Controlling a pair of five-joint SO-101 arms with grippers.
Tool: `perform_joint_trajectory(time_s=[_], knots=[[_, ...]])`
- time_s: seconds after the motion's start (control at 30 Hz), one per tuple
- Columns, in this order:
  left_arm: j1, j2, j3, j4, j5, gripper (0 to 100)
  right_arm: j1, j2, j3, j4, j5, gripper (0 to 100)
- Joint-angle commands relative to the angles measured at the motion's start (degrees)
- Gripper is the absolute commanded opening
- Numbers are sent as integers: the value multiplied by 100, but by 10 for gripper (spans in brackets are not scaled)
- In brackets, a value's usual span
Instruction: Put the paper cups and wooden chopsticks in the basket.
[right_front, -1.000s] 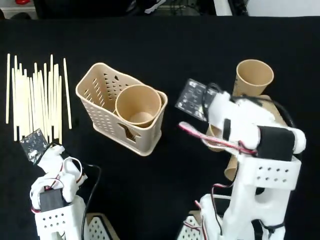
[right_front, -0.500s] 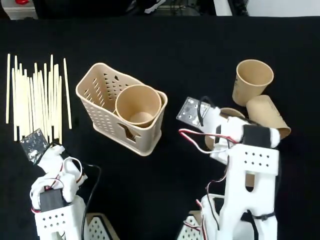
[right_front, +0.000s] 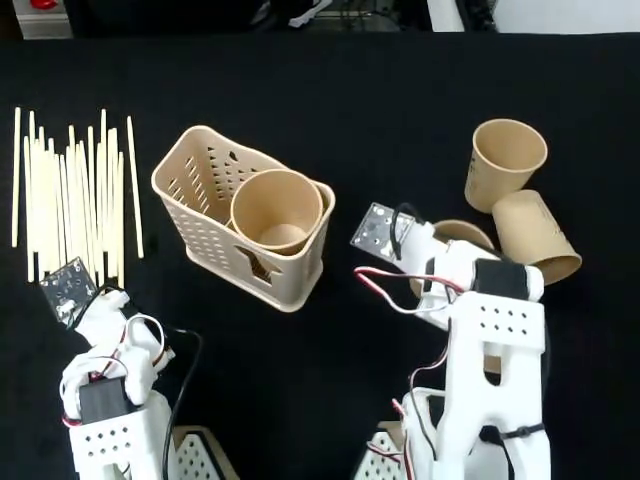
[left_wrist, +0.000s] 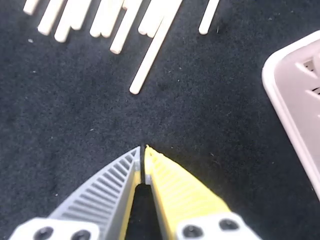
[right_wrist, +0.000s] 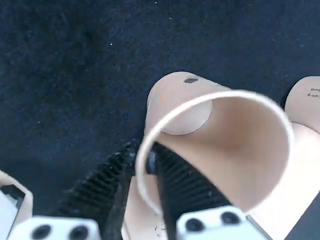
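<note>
– Black cloth covered the counter (right_front: 400, 90); where did the task's things lie?
– One cup (right_front: 277, 208) stood in the basket (right_front: 195, 185). Chopsticks (right_front: 70, 195) lay in a row beside it, untouched. On the far side were an upright cup (right_front: 505, 160), a tipped cup (right_front: 535, 238) and a third cup (right_wrist: 220, 145) under the right arm.
– How was the third held?
– The right gripper (right_wrist: 145, 162) was clenched on its rim, one finger inside and one outside. That pinch probably suited the thin wall and would let the cup drop mouth-up.
– And the left gripper (left_wrist: 144, 150)?
– It was closed on nothing, over bare cloth near the chopstick ends, presumably clear of the right arm's path.
</note>
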Motion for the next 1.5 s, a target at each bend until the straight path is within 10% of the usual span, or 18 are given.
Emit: perform_joint_trajectory(time_s=[0.0, 0.57, 1.17, 1.47], knots=[[66, -26, 92, 26, 35, 30, 53, -119, -382, 0, -62, 12], [66, -26, 92, 26, 35, 30, -88, -127, -3591, 2013, -536, 11], [66, -26, 92, 26, 35, 30, -4325, 356, -6396, 2673, -2831, 11], [66, -26, 92, 26, 35, 30, -4695, 1903, -7451, 2708, -3174, 11]])
